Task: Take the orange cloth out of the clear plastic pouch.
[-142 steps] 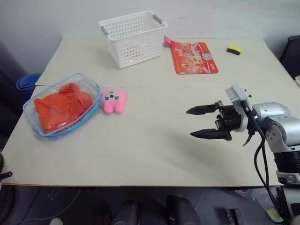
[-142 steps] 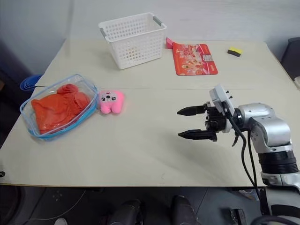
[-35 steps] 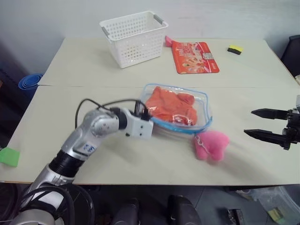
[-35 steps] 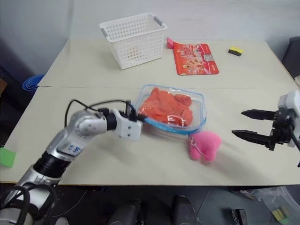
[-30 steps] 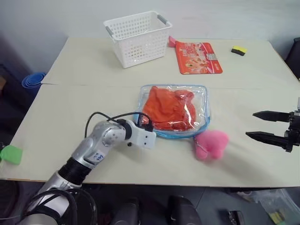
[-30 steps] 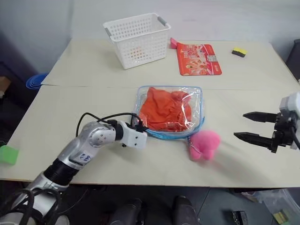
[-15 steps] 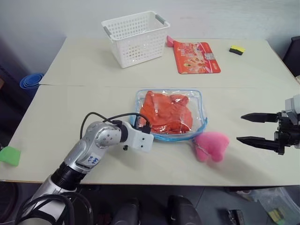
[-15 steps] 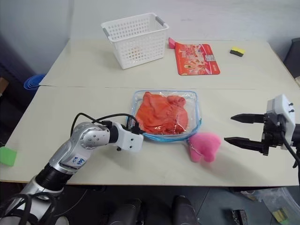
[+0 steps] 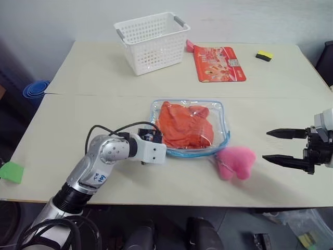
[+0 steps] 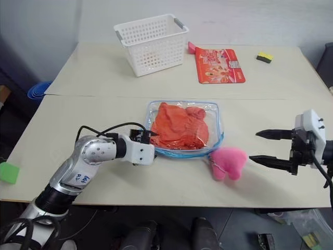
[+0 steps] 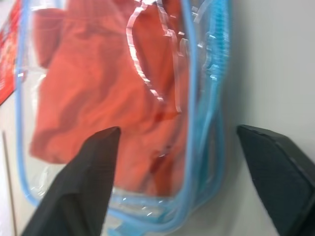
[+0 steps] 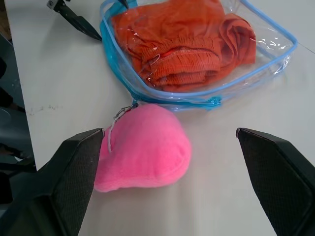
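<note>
Nearest, a pink plush toy (image 10: 228,162) lying flat on the table (image 10: 93,78), just off the near right corner of the clear plastic pouch (image 10: 216,117) and joined to that corner by a short chain. To the right of the pouch, well apart from it and past the toy, the right gripper (image 10: 265,147), hanging over the table with jaws spread wide and nothing between them, fingers pointed toward the pouch. At the pouch's near left corner, the left gripper (image 9: 154,136), jaws likewise spread wide and gripping nothing; in the left wrist view the two black fingers (image 11: 91,167) standing apart on either side of the pouch's blue-edged end. Inside the pouch, still fully enclosed, the orange cloth (image 10: 179,127), bunched and wrinkled, filling most of the bag, which lies flat near the middle of the table. Beyond the pouch, toward the far edge, a white lattice basket (image 10: 151,44) a little to the left of it. Straight beyond and a little right of the pouch, a flat red printed packet (image 10: 220,65). Farther right of that, a small yellow and black block (image 10: 265,57).
</note>
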Tool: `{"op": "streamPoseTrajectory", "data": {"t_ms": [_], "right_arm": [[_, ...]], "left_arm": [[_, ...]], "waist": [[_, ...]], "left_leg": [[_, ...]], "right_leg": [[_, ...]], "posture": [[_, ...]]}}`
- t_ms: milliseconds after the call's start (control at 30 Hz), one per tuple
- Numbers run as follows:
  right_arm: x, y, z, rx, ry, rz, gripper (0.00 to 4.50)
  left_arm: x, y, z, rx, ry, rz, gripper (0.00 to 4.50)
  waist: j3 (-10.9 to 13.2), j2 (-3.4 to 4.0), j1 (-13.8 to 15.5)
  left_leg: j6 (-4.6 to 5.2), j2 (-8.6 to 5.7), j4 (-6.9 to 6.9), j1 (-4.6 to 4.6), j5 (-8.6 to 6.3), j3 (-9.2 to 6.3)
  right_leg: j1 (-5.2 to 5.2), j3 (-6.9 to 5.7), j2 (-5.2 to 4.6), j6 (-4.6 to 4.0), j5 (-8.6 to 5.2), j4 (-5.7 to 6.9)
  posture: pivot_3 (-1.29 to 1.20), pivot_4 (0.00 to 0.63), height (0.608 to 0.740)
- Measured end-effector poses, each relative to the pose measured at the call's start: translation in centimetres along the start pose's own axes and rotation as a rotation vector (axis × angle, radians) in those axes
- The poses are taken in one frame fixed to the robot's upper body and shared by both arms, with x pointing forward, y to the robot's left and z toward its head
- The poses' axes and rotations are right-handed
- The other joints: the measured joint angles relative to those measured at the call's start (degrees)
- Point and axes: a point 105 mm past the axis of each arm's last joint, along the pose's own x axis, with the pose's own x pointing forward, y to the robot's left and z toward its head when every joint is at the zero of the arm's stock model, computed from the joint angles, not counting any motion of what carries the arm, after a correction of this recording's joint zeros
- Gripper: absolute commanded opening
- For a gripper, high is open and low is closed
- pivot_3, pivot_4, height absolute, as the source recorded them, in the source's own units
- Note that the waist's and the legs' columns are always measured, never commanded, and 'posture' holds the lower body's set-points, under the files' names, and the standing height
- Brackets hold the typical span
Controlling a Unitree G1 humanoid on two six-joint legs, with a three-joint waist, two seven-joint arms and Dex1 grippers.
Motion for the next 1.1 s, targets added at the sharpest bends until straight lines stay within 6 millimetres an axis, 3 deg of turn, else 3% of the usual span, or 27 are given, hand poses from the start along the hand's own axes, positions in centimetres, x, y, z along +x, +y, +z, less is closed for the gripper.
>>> {"op": "streamPoseTrajectory", "data": {"t_ms": [233,400,500,600,767,1100], "right_arm": [[0.1,0.4,-2.0,0.127,-0.029,-0.081,4.5],[0.8,0.7,-3.4,0.208,-0.058,-0.181,4.5],[1.5,1.6,-4.6,0.271,-0.075,-0.214,4.5],[2.4,2.1,-4.9,0.316,-0.119,-0.239,4.5],[3.6,2.0,-5.2,0.395,-0.187,-0.282,4.5],[4.5,2.5,-5.2,0.477,-0.252,-0.289,1.21]], "left_arm": [[-4.6,2.5,2.7,-0.405,-0.235,0.064,4.47],[-9.5,0.9,3.4,-0.768,-0.39,-0.179,4.47],[-11.9,0.3,4.4,-0.864,-0.468,-0.319,4.47],[-12.3,1.1,5.3,-0.867,-0.523,-0.335,4.47],[-10.9,1.3,5.3,-0.865,-0.513,-0.335,4.47],[-10.3,1.9,5.4,-0.824,-0.529,-0.315,4.5]], "waist": [[0.0,0.0,-0.05],[0.0,0.0,-0.35],[0.0,0.0,-0.24],[0.0,0.0,0.0],[0.0,0.01,-0.3],[0.0,0.01,-0.33]], "left_leg": [[-0.03,0.03,0.02,0.0,-0.01,-0.14],[-0.11,0.11,0.02,0.03,0.0,-0.13],[-0.15,0.12,0.02,0.06,-0.01,-0.21],[-0.14,-0.01,0.07,0.11,0.0,-0.38],[-0.15,0.02,-0.01,0.2,-0.01,-0.4],[-0.18,0.02,-0.03,0.19,0.01,-0.38]], "right_leg": [[0.04,0.34,-0.08,0.0,0.0,0.0],[0.04,0.44,-0.02,-0.02,-0.01,-0.01],[0.09,0.43,-0.01,-0.05,-0.02,-0.03],[0.26,0.41,-0.03,-0.04,-0.02,-0.17],[0.35,0.39,0.05,-0.04,-0.02,-0.16],[0.33,0.42,0.05,-0.04,-0.02,-0.17]], "posture": [[0.0,0.15,0.74],[0.0,0.15,0.74],[0.0,0.15,0.74],[0.0,0.15,0.74],[0.0,0.15,0.74],[0.0,0.15,0.74]]}}
